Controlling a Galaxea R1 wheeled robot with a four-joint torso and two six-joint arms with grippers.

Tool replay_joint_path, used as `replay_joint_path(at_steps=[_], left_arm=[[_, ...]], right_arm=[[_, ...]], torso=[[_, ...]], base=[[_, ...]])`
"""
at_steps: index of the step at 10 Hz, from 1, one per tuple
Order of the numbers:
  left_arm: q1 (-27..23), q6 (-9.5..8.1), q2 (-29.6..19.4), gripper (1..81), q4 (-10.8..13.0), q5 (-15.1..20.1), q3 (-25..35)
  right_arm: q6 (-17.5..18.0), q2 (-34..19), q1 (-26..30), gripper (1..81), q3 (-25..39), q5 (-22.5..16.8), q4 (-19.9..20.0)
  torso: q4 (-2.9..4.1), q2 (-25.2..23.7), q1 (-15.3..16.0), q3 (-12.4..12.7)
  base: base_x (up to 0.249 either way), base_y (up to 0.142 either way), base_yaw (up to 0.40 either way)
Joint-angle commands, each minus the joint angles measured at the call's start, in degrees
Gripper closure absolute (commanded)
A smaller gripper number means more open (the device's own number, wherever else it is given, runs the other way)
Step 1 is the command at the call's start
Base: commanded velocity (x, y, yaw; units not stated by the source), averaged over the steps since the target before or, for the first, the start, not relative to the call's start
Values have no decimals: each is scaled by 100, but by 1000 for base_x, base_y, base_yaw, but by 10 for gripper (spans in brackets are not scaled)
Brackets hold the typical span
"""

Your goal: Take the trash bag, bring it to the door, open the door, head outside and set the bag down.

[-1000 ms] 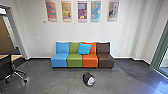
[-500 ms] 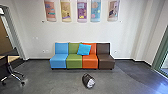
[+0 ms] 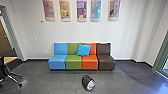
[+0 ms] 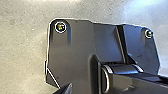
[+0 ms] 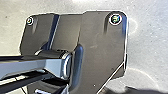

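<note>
The trash bag (image 3: 88, 82), dark with a whitish patch at its lower right, lies on the grey floor in front of the seats in the head view. A brown door (image 3: 5, 37) stands in a frame at the far left, and a green-framed glass opening (image 3: 163, 58) is at the right edge. Both wrist views look down on the robot's own base plate with floor around it; how the fingers of either gripper stand cannot be made out.
A row of blue, green, orange and brown seats (image 3: 106, 61) with a blue cushion (image 3: 83, 50) stands against the back wall, beyond the bag. An office chair (image 3: 11, 72) on a wheeled base is at the left. Posters hang above the seats.
The camera has moved a little forward: the seats look slightly larger, the bag sits lower in the head view, and the office chair has slid toward the left edge.
</note>
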Motion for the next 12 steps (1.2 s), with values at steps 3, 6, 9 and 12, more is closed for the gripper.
replay_joint_path(at_steps=[3,6,9,12], left_arm=[[-338,-9,-4,10,-21,324,7],[-338,-9,-4,10,-21,324,7],[-338,-9,-4,10,-30,316,7],[-338,-9,-4,10,-21,324,7]], right_arm=[[-19,-94,239,10,2,-313,-3],[-19,-68,239,10,2,-304,6],[-19,-42,230,10,2,-295,6],[-19,-25,230,10,-51,-295,15]], torso=[[0,0,0,0],[0,0,2,0],[0,0,0,0],[0,0,0,0]], base=[[136,0,0],[136,0,0],[136,0,0],[136,0,0]])
